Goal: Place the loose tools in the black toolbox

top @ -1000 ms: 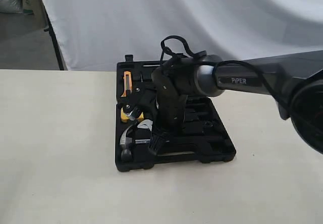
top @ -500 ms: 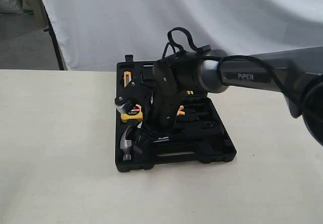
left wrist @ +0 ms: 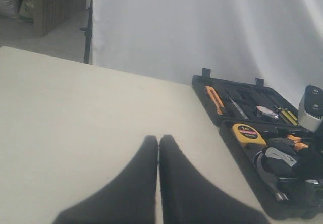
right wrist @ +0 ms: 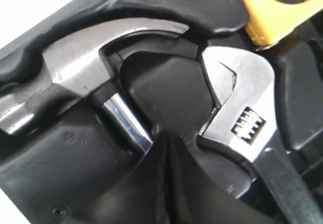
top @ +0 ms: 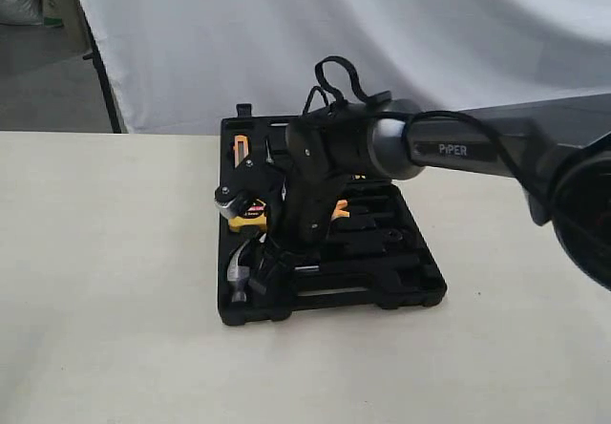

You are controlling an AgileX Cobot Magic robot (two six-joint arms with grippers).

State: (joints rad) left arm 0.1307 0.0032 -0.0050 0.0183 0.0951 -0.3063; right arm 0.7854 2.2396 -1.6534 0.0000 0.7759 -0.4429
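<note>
Surface (top: 115, 281) L of toolbox (top: 420, 288): wide open room. R arm (top: 458, 147) spans toolbox mid, blocking from above; hammer (right wrist: 81, 57), wrench (right wrist: 247, 108) flank R hand (right wrist: 164, 141).

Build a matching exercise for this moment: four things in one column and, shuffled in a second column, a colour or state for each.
Things:
1. claw hammer
2. adjustable wrench
3. tape measure
4. left gripper

Descriptions:
A. yellow body
B. shut, over the table, apart from the toolbox
C. silver head with a curved claw
D. silver head with a thumbwheel, black handle

Pairs: 1-C; 2-D; 3-A; 4-B
</note>
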